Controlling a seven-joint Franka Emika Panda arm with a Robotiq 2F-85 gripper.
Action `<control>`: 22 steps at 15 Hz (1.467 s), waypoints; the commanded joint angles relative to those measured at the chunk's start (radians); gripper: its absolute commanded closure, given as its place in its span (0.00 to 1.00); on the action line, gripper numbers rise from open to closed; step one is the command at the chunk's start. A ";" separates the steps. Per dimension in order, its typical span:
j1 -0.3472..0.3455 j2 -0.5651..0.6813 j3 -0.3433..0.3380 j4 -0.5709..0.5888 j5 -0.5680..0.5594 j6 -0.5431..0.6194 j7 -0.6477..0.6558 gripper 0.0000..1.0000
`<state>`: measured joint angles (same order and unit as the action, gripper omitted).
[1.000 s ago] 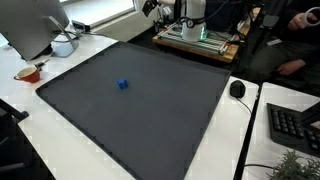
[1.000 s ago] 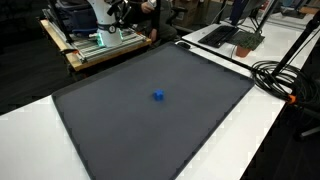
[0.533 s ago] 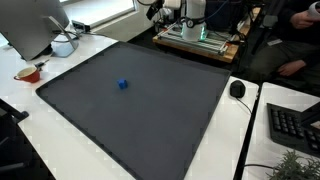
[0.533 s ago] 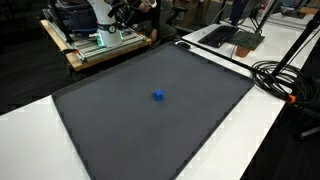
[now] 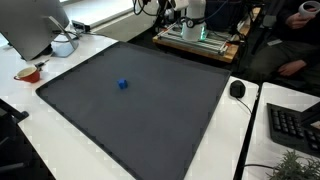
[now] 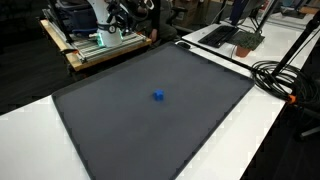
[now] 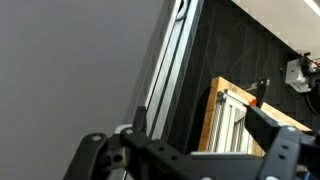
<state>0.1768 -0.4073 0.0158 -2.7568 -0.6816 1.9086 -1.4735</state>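
Wrist view shows only the black linkages of the tool (image 7: 185, 160) along the bottom edge, and it stands wide open. In both exterior views the tool hangs beyond the far edge of the dark grey mat (image 5: 150, 110), well apart from the small blue cube (image 5: 122, 85), which sits alone on that mat on the white desk (image 5: 60, 150).

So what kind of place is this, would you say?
Most likely a lab or office workspace. A monitor and a keyboard sit on white desks, and thick cables trail across one of them.
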 commanded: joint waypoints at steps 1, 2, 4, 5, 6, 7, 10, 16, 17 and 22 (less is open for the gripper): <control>-0.006 -0.003 -0.001 0.005 0.003 0.027 -0.050 0.00; -0.008 -0.005 -0.004 0.008 0.004 0.035 -0.064 0.00; -0.009 -0.001 -0.002 0.008 0.004 0.035 -0.060 0.00; -0.009 -0.001 -0.002 0.008 0.004 0.035 -0.059 0.00; -0.003 0.006 -0.004 0.008 -0.039 0.112 -0.070 0.00; -0.001 0.009 -0.007 0.008 -0.044 0.156 -0.073 0.00; -0.015 0.037 -0.001 0.008 -0.163 0.336 -0.073 0.00; -0.095 0.101 -0.011 0.024 -0.542 0.574 0.016 0.00; -0.110 0.112 -0.019 0.030 -0.612 0.606 0.046 0.00; -0.174 0.126 -0.064 0.047 -0.994 0.800 0.372 0.00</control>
<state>0.0322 -0.3045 -0.0182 -2.7319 -1.5061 2.6057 -1.2810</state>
